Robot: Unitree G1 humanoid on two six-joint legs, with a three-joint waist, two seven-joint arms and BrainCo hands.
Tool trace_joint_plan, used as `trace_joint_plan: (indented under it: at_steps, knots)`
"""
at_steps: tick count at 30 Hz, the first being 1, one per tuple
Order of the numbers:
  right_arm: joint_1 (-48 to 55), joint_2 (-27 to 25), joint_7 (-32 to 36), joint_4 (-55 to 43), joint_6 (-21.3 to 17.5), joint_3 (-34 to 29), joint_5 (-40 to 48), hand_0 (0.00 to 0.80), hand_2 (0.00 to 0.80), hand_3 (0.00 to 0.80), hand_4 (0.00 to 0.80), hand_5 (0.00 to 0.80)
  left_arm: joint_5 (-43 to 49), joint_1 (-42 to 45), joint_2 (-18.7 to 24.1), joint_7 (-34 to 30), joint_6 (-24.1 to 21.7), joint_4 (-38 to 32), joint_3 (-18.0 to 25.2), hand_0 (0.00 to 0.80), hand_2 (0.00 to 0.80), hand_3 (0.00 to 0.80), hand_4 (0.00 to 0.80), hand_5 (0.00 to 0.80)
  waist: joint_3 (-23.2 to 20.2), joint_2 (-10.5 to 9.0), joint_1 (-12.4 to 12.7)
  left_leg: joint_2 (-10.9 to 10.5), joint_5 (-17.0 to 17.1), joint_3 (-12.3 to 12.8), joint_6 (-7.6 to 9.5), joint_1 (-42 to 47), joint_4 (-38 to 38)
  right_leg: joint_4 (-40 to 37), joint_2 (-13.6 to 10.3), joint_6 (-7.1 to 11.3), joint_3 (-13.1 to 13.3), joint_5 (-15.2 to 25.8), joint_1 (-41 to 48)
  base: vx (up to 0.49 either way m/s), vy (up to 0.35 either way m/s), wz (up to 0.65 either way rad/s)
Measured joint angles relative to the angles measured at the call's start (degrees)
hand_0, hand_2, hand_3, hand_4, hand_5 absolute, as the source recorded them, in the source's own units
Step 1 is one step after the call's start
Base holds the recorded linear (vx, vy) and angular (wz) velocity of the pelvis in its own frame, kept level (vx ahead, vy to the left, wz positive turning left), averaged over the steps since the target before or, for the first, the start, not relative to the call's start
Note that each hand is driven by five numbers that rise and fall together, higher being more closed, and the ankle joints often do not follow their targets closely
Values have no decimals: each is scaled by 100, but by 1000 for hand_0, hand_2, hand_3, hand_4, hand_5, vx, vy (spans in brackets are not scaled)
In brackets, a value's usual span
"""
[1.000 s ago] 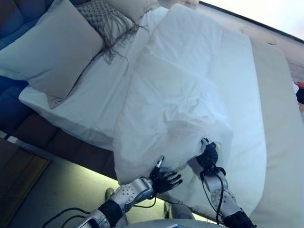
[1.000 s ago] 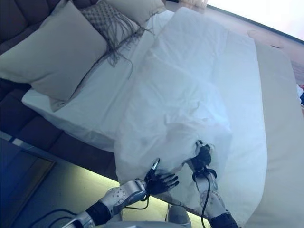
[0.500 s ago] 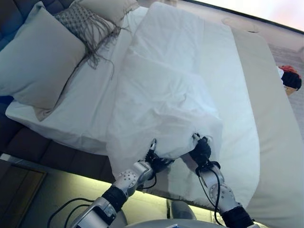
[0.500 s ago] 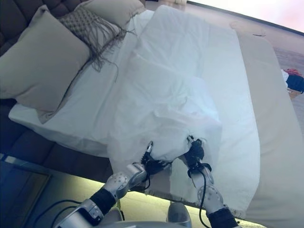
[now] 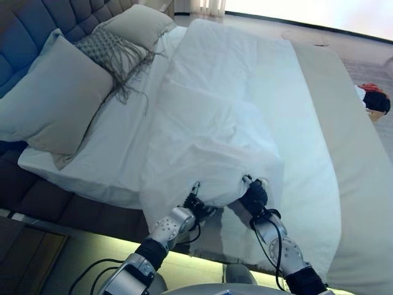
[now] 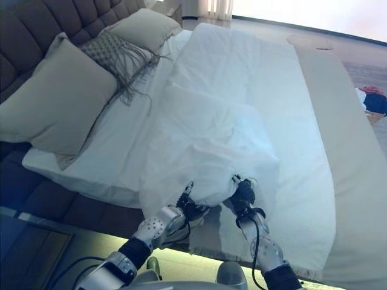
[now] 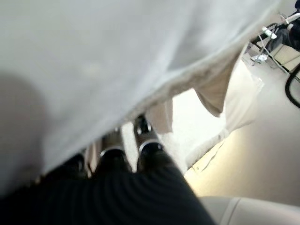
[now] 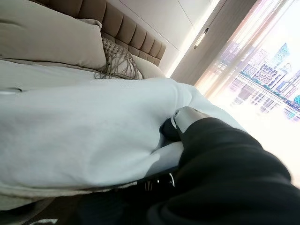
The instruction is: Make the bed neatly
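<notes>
A white duvet point(image 5: 215, 123) lies rumpled along the middle of the bed, and its near edge hangs over the bed's side. My left hand point(image 5: 195, 206) is up against that hanging edge, its front part covered by the cloth point(image 7: 117, 70). My right hand point(image 5: 255, 195) is shut on the same edge a little to the right. Its thumb point(image 8: 183, 116) presses on top of the duvet point(image 8: 84, 131). The white sheet point(image 5: 307, 184) shows bare beside and below the duvet.
A large grey pillow point(image 5: 55, 98), a fringed cushion point(image 5: 113, 52) and a further pillow point(image 5: 138, 21) lie by the tufted headboard point(image 5: 24, 31). A beige cover point(image 5: 362, 153) runs across the bed's foot. A red and dark object point(image 5: 374, 98) lies on the floor beyond.
My left hand, open below the duvet a second ago, has moved to the duvet's hanging edge. The right hand keeps its hold. The camera has shifted.
</notes>
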Motion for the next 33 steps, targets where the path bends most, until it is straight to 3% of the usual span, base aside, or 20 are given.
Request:
trace_joint_plan:
  at_steps: [12, 19, 20, 21, 33]
  knots:
    - [247, -10, 22, -62, 93, 5, 1, 800, 800, 800, 800, 800, 245, 33, 0, -248, -87, 0, 3, 800, 800, 800, 800, 800, -102, 140, 15, 1, 15, 32, 14, 162, -135, -34, -7, -2, -14, -3, 97, 17, 4, 0]
    - [391, -11, 90, -118, 128, 17, 8, 800, 800, 800, 800, 800, 700, 181, 116, -587, -11, -23, 46, 800, 800, 800, 800, 800, -117, 127, 35, 2, 24, 41, 1, 293, -233, -171, -3, 4, -60, 9, 267, -3, 6, 0]
    - [445, -12, 126, -118, 141, 42, 8, 442, 442, 442, 442, 442, 796, 258, 158, -666, 24, -68, 84, 800, 800, 800, 800, 800, -126, 115, 29, 3, 24, 54, 1, 372, -277, -229, -2, 4, -68, 9, 326, -7, 34, -2]
    - [479, -15, 162, -118, 172, 62, 9, 0, 0, 0, 0, 0, 893, 296, 190, -714, 28, -77, 114, 800, 800, 800, 800, 800, -135, 109, 34, 6, 24, 60, 0, 422, -318, -254, 0, 3, -75, 8, 376, -1, 45, -4]
    - [1193, -201, 987, 473, 839, 221, 93, 0, 0, 0, 0, 0, 1804, 1044, 882, -1557, 149, -147, 1122, 800, 800, 800, 800, 800, -421, 74, 30, 10, 105, 135, -104, 976, -821, -625, 29, 0, -191, 26, 798, -22, 46, -4]
